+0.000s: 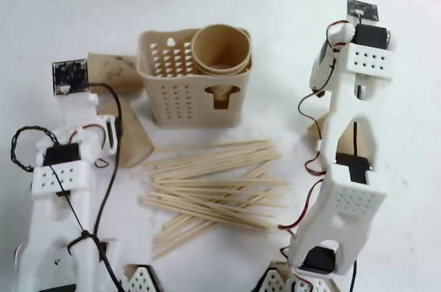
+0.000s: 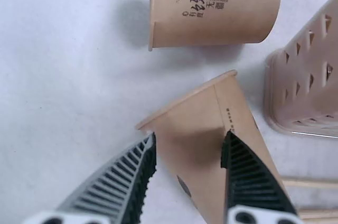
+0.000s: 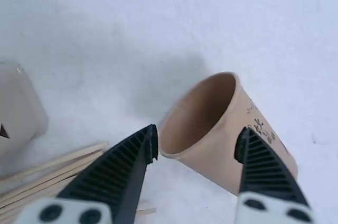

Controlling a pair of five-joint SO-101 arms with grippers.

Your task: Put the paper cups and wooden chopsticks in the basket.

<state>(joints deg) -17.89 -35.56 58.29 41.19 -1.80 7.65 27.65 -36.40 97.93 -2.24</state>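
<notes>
**Both claws spread over toppled cups**

Hovering the left claw (image 2: 190,138) with its ribbed fingers (image 2: 129,179) spread wide, straddling the near cup (image 2: 198,121) and pinching nothing. Showing that paper cup lying on its side on the white bench (image 2: 63,65), left of centre in the high frame, beside the left arm. Showing the printed cup (image 2: 214,7) lying on its side too, apart from the near cup, toward the upper left of the high frame and just beside the basket (image 1: 182,96).

Keeping the right claw (image 3: 198,130) spread as well, flanking the open mouth of the tipped cup (image 3: 203,110) and gripping nothing. Showing that cup resting on its side on the bench, with a basket corner and some chopstick ends near it.

Standing upright at upper centre of the high frame, holding the stacked cups (image 1: 220,47) in its right-hand part. Lying in a loose heap on the bench just below the basket, at centre frame between the two arms: the wooden chopsticks (image 1: 213,189), none of them inside the basket.
</notes>
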